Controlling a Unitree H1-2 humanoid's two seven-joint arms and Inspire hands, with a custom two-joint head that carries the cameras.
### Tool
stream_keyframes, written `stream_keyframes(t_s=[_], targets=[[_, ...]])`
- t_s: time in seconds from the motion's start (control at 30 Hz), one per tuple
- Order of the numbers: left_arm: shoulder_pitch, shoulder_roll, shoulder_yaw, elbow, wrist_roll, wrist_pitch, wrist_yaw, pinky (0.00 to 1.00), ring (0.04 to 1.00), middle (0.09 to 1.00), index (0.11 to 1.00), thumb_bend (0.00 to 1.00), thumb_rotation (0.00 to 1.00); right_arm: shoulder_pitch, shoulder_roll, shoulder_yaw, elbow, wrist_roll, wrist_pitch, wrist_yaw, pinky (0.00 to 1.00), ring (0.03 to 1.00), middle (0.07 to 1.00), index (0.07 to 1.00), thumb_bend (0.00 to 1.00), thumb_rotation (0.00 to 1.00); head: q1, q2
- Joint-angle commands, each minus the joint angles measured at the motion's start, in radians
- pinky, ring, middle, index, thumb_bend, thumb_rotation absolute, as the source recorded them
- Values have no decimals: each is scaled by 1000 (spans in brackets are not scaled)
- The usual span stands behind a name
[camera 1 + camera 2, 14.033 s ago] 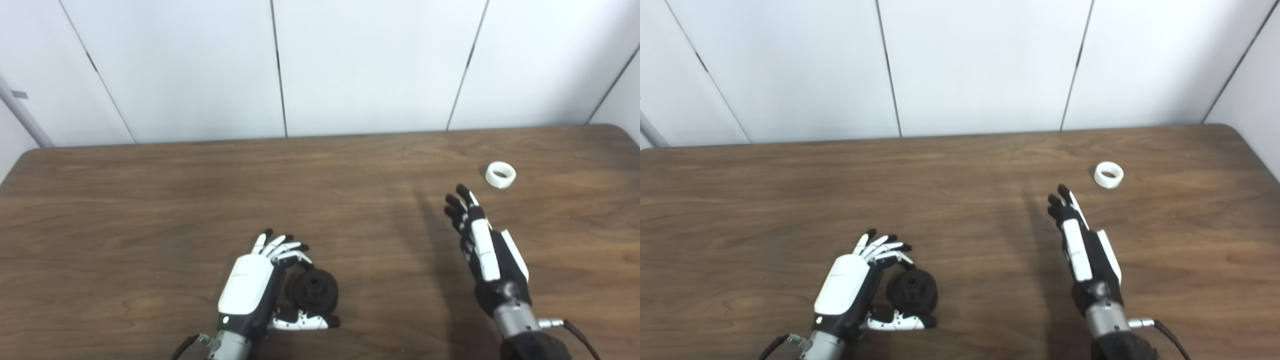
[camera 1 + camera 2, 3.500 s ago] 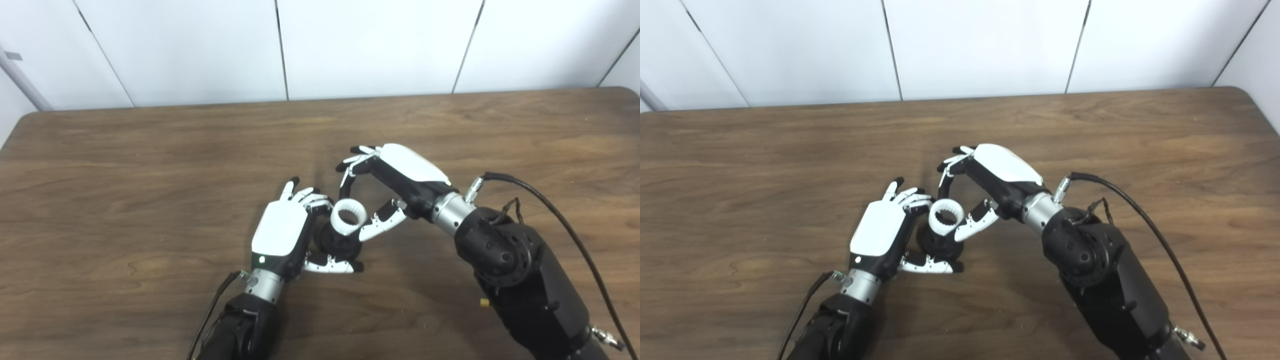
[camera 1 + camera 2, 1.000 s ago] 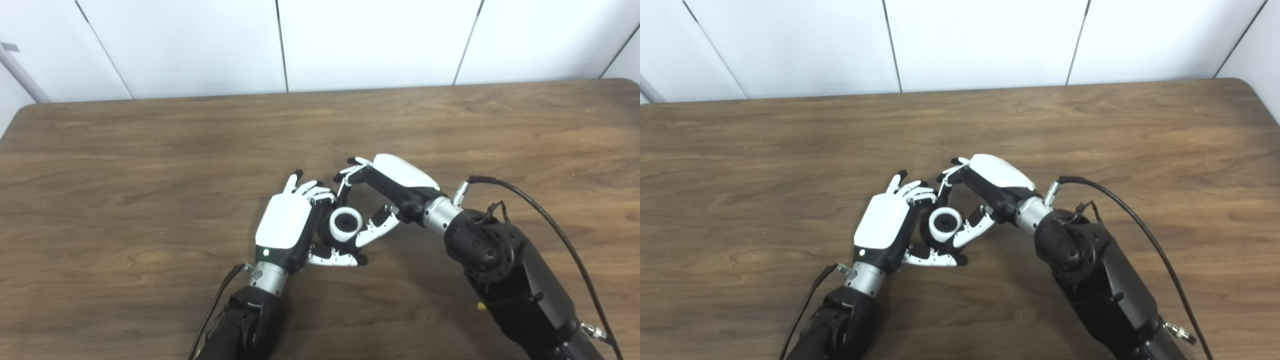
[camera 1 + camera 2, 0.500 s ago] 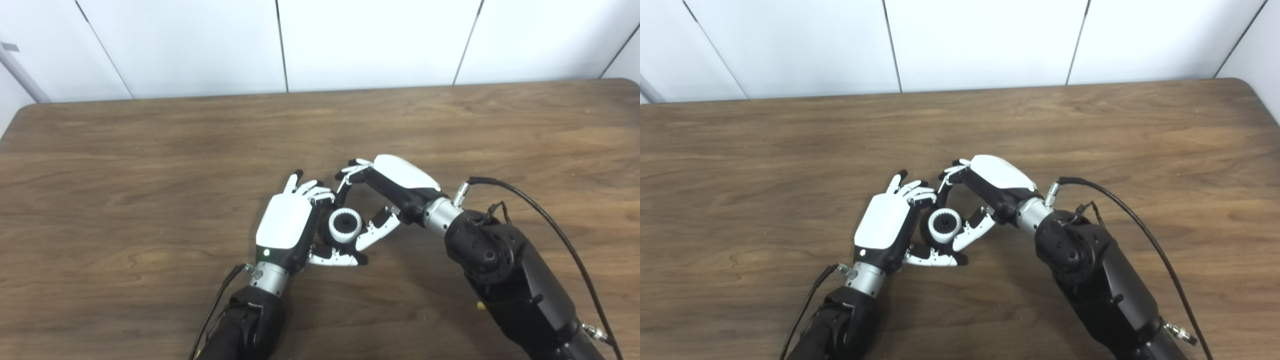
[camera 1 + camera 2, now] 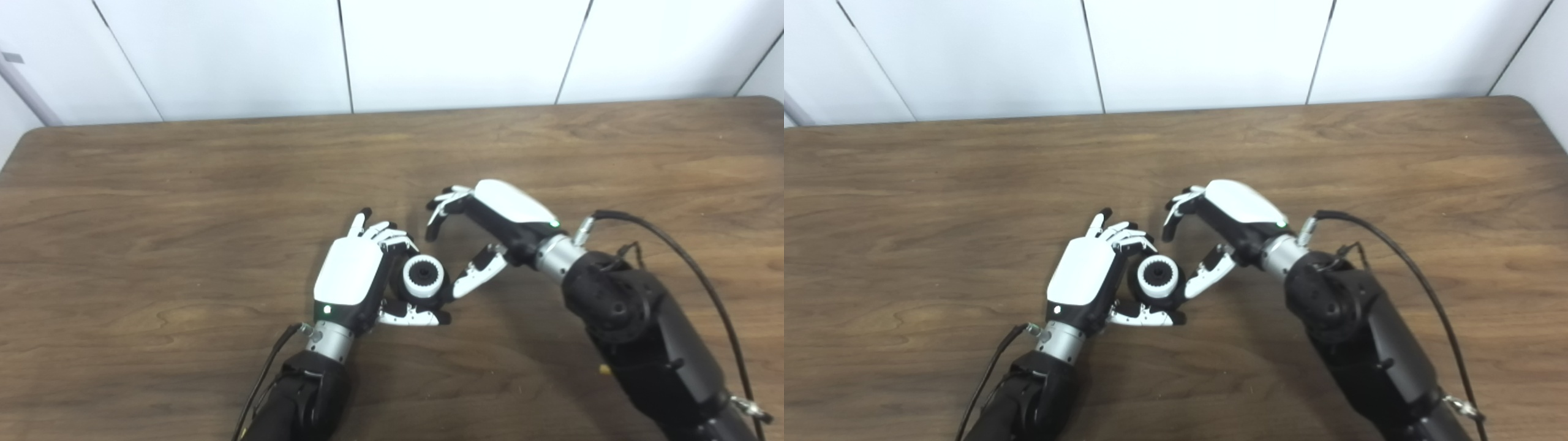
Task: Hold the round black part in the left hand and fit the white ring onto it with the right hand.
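Now seated: white ring (image 5: 423, 276) on round black part (image 5: 436, 293), gripped by left hand (image 5: 354, 275). Right hand (image 5: 490, 228) spread, empty, just right. Next, probably: withdraw clear.

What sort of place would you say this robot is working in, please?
Probably a lab or test bench rather than a factory line: a plain wooden table against bare white wall panels, with only the left hand, right hand, black part and white ring on show.

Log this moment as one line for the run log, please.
left hand: shut on round black part | white ring: seated on part | right hand: open, fingers off ring | table: nothing else on it
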Motion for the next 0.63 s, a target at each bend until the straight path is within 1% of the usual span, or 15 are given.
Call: stream_keyframes(t_s=[0.0, 0.13, 0.3, 0.43, 0.6], targets=[[22, 1, -4, 31, -4, -6, 19, 1000, 842, 738, 482, 525, 59, -24, -21, -27, -49, 3, -27, -9, 897, 929, 836, 581, 1000, 178, -2, -1], [23, 5, 0, 31, -7, -9, 17, 1000, 845, 740, 482, 525, 60, -13, -51, -65, -71, 17, -16, -5, 888, 932, 835, 586, 1000, 175, -6, -5], [25, 12, 5, 33, -8, -10, 18, 1000, 843, 738, 482, 525, 60, -3, -68, -108, -92, 40, 0, 0, 846, 927, 828, 591, 1000, 170, -17, -12], [28, 14, 16, 32, -20, -9, 14, 1000, 847, 737, 484, 525, 60, -1, -75, -132, -104, 41, 19, 12, 812, 930, 832, 608, 1000, 181, -22, -19], [29, 19, 21, 25, -24, 5, -4, 1000, 852, 743, 490, 524, 64, 2, -73, -149, -111, 43, 37, 20, 812, 933, 836, 620, 1000, 193, -20, -23]])
